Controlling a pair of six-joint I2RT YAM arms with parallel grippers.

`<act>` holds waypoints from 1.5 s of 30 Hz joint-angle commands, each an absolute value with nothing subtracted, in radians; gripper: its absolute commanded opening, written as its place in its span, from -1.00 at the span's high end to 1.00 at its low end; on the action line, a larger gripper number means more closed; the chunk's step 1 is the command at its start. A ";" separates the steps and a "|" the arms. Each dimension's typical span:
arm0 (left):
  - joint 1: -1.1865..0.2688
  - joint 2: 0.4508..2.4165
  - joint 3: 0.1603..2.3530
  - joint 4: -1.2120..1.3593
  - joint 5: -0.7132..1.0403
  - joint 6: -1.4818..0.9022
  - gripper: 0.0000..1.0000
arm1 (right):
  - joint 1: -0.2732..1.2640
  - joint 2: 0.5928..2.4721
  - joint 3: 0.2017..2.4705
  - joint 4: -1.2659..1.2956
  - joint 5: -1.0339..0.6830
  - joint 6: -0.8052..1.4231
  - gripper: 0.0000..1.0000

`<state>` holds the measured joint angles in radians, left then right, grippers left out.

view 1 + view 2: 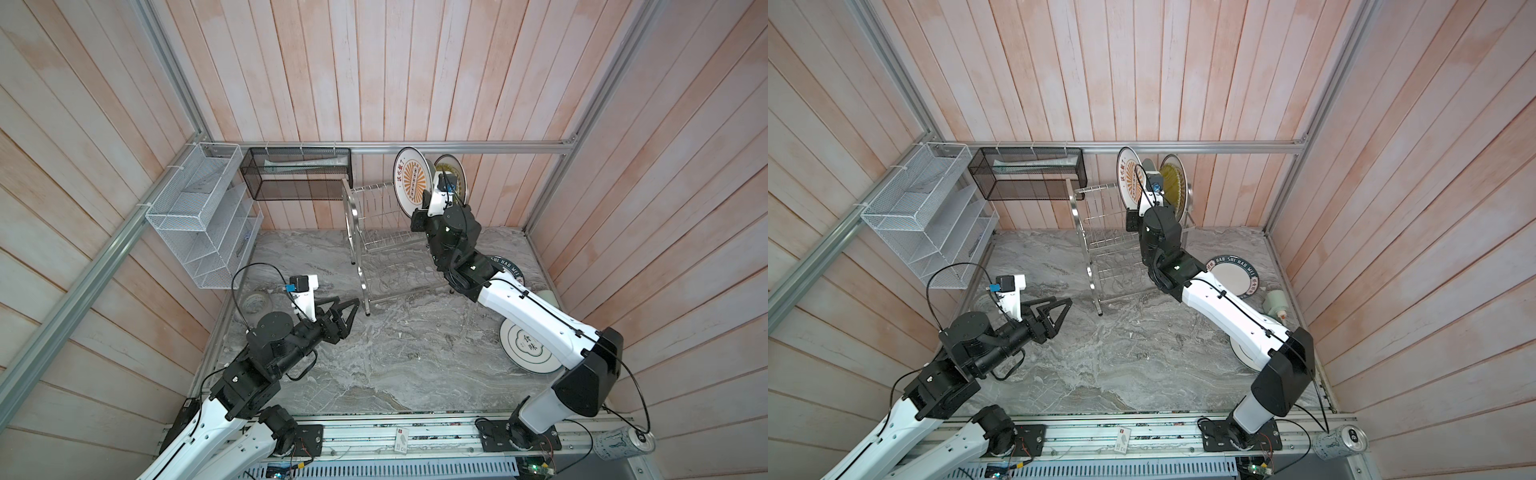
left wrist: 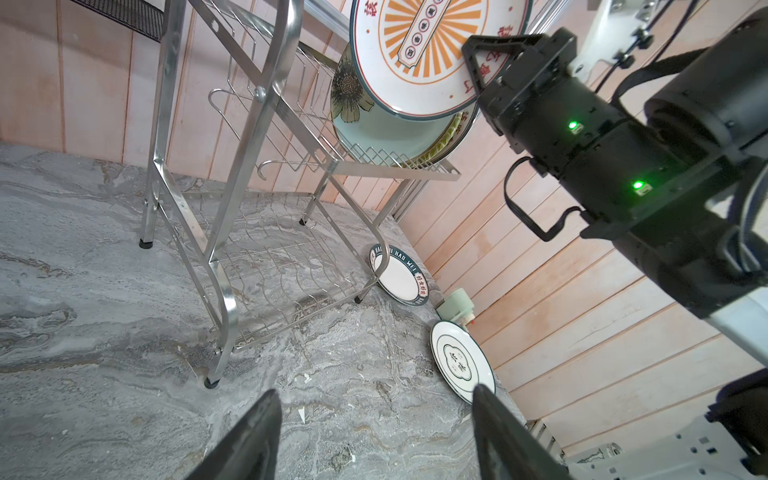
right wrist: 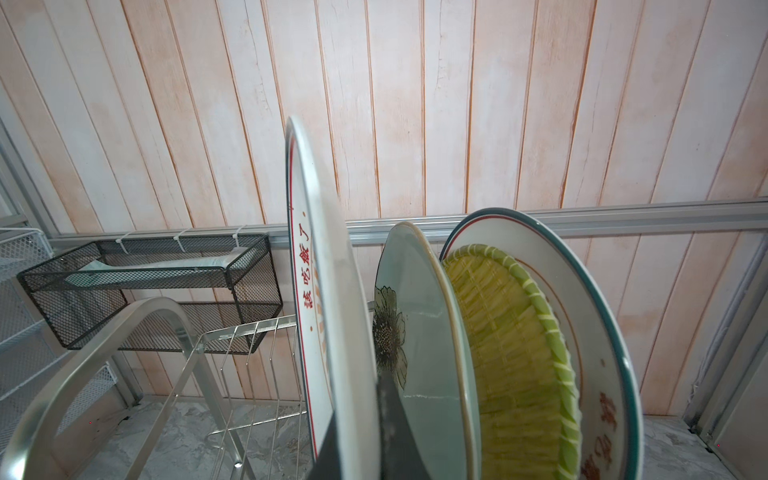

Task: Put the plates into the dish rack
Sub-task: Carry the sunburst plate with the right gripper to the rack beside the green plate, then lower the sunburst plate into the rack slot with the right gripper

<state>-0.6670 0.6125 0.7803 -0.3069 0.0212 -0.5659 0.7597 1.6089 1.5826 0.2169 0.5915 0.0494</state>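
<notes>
Clamping on the rim of one sunburst plate [image 1: 409, 176] is seen at the right gripper [image 3: 358, 415], jaws shut tight on it. This plate is held on edge, upright, over the top tier of the dish rack [image 1: 352, 220]. Whether it is seated between the prongs cannot be told. Three plates are stood on edge in the same tier just beside it, in order away from it: pale green flower plate [image 3: 419, 332], yellow woven plate [image 3: 511, 353], second sunburst plate [image 3: 582, 299]. The left gripper [image 2: 376, 392] is held well above the worktop [image 1: 395, 353], near a front leg of the rack, jaws spread wide, nothing held. The lettered-rim plate [image 1: 1235, 276] is laid flat on the worktop just right of the rack base. The cloud plate [image 2: 457, 361] is laid flat nearer the front and is partly covered by the right arm in both top views.
</notes>
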 commanded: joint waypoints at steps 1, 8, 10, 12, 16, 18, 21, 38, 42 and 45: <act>-0.670 0.597 0.770 -0.334 0.002 -0.569 -0.46 | 0.774 1.631 1.655 0.200 0.638 0.027 1.00; -0.669 0.594 0.766 -0.338 0.003 -0.569 -0.46 | 0.796 1.715 1.767 0.111 0.701 0.000 1.00; -0.670 0.589 0.765 -0.334 0.009 -0.571 -0.46 | 0.799 1.754 1.819 0.065 0.722 0.000 1.00; -0.671 0.583 0.761 -0.331 0.012 -0.569 -0.46 | 0.804 1.782 1.849 0.046 0.754 -0.005 1.00; -0.671 0.577 0.755 -0.344 0.005 -0.568 -0.46 | 0.813 1.812 1.878 0.036 0.787 -0.018 1.00; -0.670 0.573 0.753 -0.347 0.003 -0.568 -0.46 | 0.815 1.822 1.888 0.032 0.797 -0.024 1.00; -0.670 0.569 0.755 -0.347 0.001 -0.566 -0.46 | 0.815 1.834 1.901 0.020 0.796 -0.031 1.00; -0.671 0.573 0.752 -0.350 -0.003 -0.569 -0.46 | 0.815 1.863 1.909 -0.029 0.825 -0.019 1.00; -0.670 0.573 0.752 -0.353 -0.005 -0.569 -0.46 | 0.815 1.867 1.911 -0.037 0.821 -0.012 1.00; -0.670 0.571 0.750 -0.355 -0.005 -0.569 -0.46 | 0.815 1.871 1.910 -0.045 0.822 -0.010 1.00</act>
